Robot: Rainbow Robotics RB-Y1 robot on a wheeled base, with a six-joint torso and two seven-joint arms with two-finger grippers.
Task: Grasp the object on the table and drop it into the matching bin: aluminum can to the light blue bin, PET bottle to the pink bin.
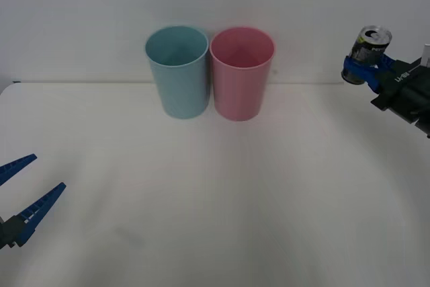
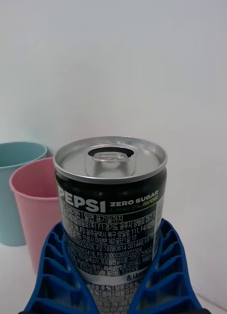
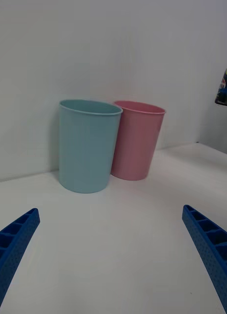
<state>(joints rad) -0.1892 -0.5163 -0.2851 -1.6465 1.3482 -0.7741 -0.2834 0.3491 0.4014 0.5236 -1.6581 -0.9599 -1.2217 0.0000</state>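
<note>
At far right of the front view, right gripper (image 1: 359, 72) grasps the can (image 1: 371, 44) upright, above the table (image 1: 222, 199), right of the pink bin (image 1: 241, 72); blue bin (image 1: 177, 70) touches it. Left gripper (image 1: 23, 189) low left, fingers spread. Right wrist: blue fingers (image 2: 62, 274) clamp can (image 2: 111, 206). Left wrist: both bins ahead, blue (image 3: 87, 144), pink (image 3: 137, 139).

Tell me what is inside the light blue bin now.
The light blue bin looks empty as far down as its inner wall shows; its bottom is hidden. The aluminum can is held in the right pincer.
</note>
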